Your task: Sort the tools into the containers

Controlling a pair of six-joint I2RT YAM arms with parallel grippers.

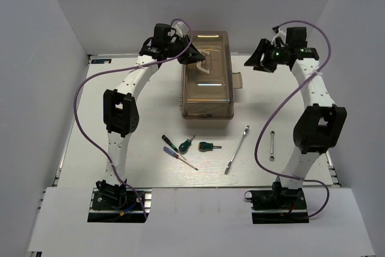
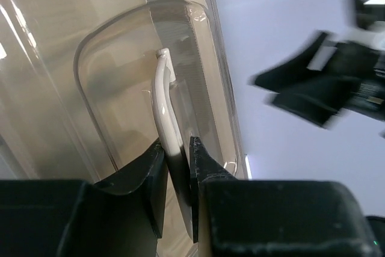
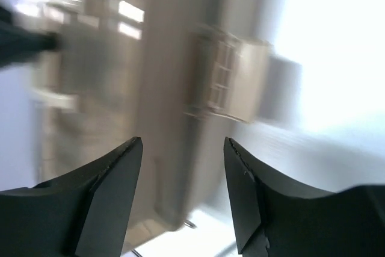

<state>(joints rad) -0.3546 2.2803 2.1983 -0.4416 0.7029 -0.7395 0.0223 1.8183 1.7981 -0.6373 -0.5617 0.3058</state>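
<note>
The white table (image 1: 156,112) is carrying everything. The tan toolbox (image 1: 207,88) is sitting at its middle with the brown lid down, long axis running straight away from the arm bases.

The left gripper (image 1: 194,58) is reaching in over the far left part of the lid. The left wrist view shows it (image 2: 177,148) pinched nearly closed on the pale handle (image 2: 161,94), one finger on each side of the bar, which runs along the box's length.

The right gripper (image 1: 263,61) is hanging off to the right of the box, fingers spread wide and holding nothing. Its own blurred view (image 3: 183,148) is facing the box's side, where the tan latch (image 3: 231,82) is sticking out.

All the tools are lying loose on the near side of the box:
- the long wrench (image 1: 237,149)
- the short wrench (image 1: 272,145)
- the black screwdriver (image 1: 170,143)
- the blue one (image 1: 179,157)
- the green one (image 1: 186,144)
- the stubby one (image 1: 209,146)

My read: this is the opening step, nothing is sorted yet, and the latch is nearer the right arm.
</note>
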